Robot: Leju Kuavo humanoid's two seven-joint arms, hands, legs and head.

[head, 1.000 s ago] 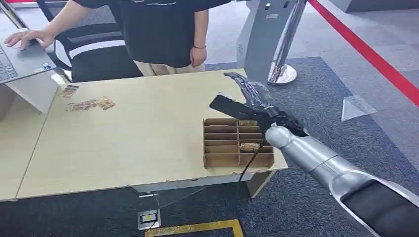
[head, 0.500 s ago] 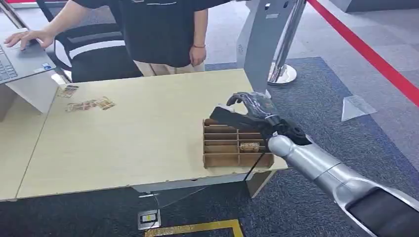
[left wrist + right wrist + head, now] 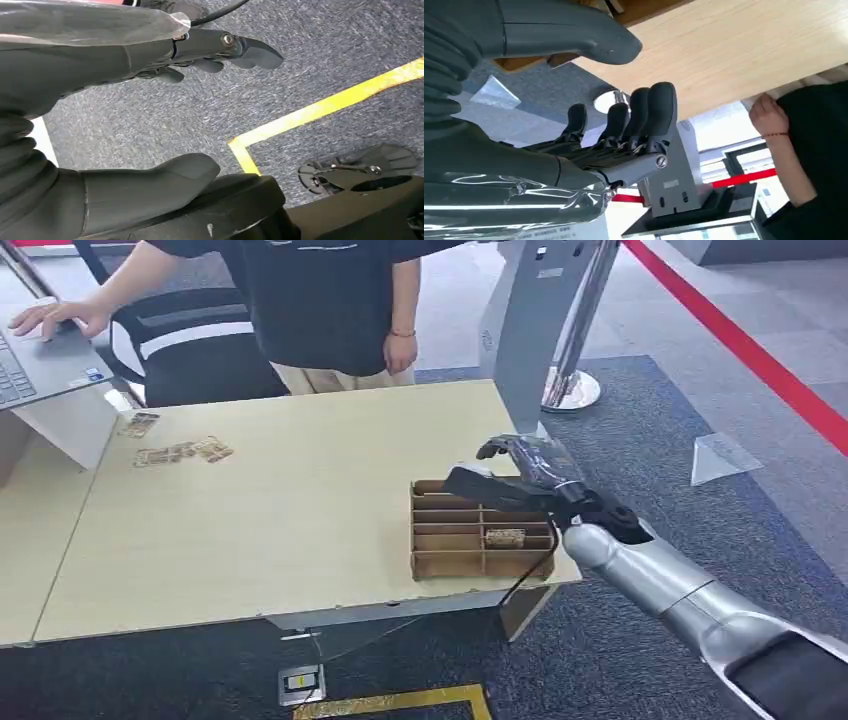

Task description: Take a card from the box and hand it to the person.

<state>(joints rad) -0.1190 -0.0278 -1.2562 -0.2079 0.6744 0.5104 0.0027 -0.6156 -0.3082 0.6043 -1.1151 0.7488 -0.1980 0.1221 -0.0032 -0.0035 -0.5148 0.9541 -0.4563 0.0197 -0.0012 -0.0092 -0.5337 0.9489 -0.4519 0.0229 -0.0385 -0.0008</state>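
Note:
A brown cardboard box point(image 3: 470, 532) with slotted compartments stands at the table's front right corner. One patterned card point(image 3: 505, 536) lies in a right-hand slot. My right hand point(image 3: 512, 472) hovers just over the box's far right corner, fingers half curled and holding nothing; in the right wrist view the same hand point(image 3: 599, 145) has its thumb apart from the fingers. The person point(image 3: 330, 300) stands at the table's far side, one hand point(image 3: 400, 352) hanging by the edge. My left hand point(image 3: 125, 55) hangs over the carpet, holding nothing, fingers and thumb apart.
Several loose cards point(image 3: 185, 452) lie at the table's point(image 3: 280, 520) far left, near a laptop point(image 3: 35, 360) the person touches. A chair point(image 3: 190, 340) stands behind the table. A grey kiosk stand point(image 3: 535, 320) and a chrome post base point(image 3: 572, 390) sit past the table's right corner.
My right hand has come down and drawn back from above the table's far right edge to just over the box's far right corner. The person and the cards have not moved.

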